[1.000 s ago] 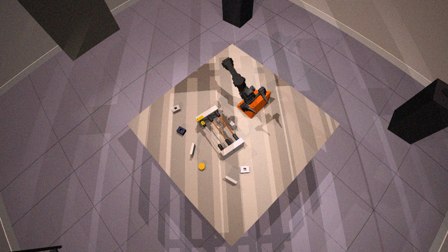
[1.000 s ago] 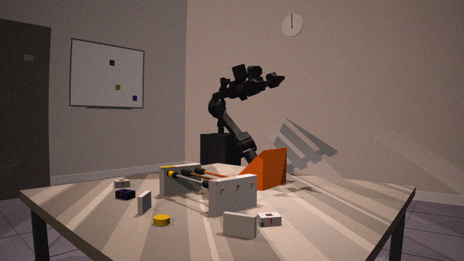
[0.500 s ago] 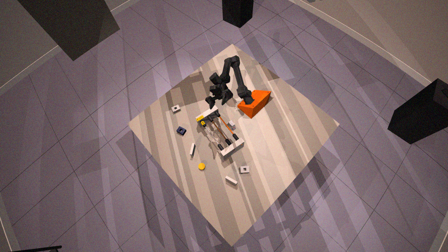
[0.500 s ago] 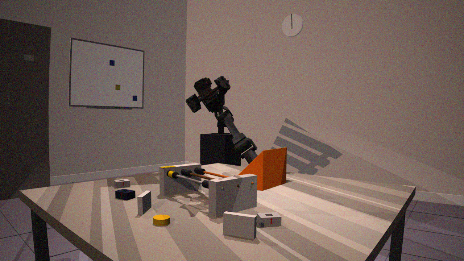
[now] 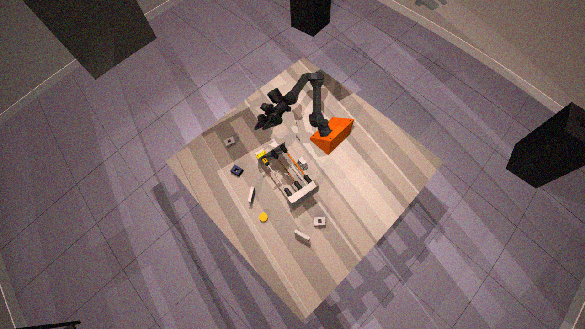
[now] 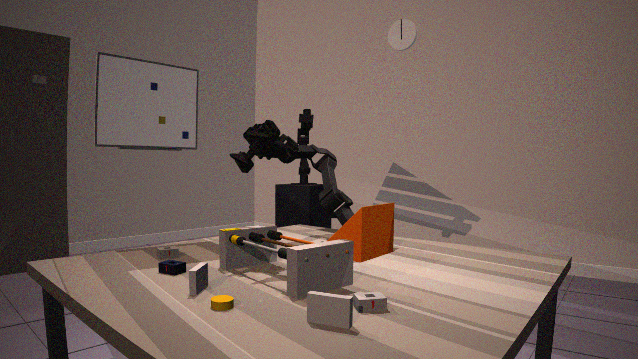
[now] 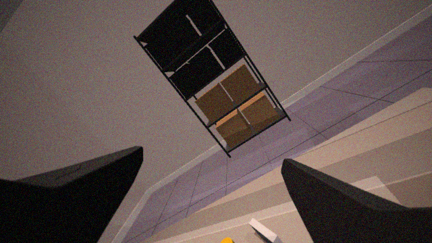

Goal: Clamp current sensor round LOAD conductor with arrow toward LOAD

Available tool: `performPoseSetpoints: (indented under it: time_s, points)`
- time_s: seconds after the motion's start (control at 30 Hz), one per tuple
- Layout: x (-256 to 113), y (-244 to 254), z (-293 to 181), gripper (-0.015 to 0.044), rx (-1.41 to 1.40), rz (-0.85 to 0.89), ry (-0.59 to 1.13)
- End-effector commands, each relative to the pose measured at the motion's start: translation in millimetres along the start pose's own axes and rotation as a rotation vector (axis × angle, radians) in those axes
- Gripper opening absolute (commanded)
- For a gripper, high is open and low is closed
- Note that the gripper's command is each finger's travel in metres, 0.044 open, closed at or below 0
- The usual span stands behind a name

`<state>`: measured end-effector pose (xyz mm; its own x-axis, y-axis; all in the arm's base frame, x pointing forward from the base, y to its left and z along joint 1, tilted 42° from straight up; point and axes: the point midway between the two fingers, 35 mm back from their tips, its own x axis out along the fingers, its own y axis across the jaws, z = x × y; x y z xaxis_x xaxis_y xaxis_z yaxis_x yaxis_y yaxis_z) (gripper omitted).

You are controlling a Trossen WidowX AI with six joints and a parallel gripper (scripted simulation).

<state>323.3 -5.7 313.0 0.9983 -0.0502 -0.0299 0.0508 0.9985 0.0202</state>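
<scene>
My gripper [image 5: 260,127] [image 6: 244,149] [image 7: 214,159] is open and empty, high above the table behind the conductor rack. A small pale grey piece [image 5: 302,163], seemingly the open sensor, stands beside the orange conductor [image 5: 295,162] [image 6: 296,239]; the rack mostly hides it in the exterior view. Its arrow cannot be made out. The silver conductor [image 5: 277,177] [image 6: 260,247] has a yellow band [image 5: 265,161] [image 6: 235,240] at its far end, by a yellow label [image 5: 261,154] [image 6: 230,229], seemingly the LOAD marker; its lettering is too small to read. No sensor is round this conductor.
Two grey closed sensors [image 5: 229,141] [image 5: 319,225] and a navy one [image 5: 236,170] [image 6: 172,267] lie around the rack. Two upright pale blocks [image 5: 251,195] [image 5: 301,237] and a yellow disc [image 5: 263,217] [image 7: 227,240] stand on the front side. The orange base [image 6: 377,232] is behind the rack.
</scene>
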Motion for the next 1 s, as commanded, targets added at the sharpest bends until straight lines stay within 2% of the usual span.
performPoseSetpoints:
  time_s: [0.0, 0.23, 0.4, 0.97]
  points:
    - [19.8, -18.4, -32.7, 0.044, 0.034, -0.146, 0.199]
    - [26.7, -63.3, -101.6, 0.044, -0.064, -0.578, 0.67]
    - [15.1, -87.9, -116.5, 0.044, -0.295, -0.855, 0.896]
    - [14.0, -90.4, -116.3, 0.044, -0.334, -0.887, 0.918]
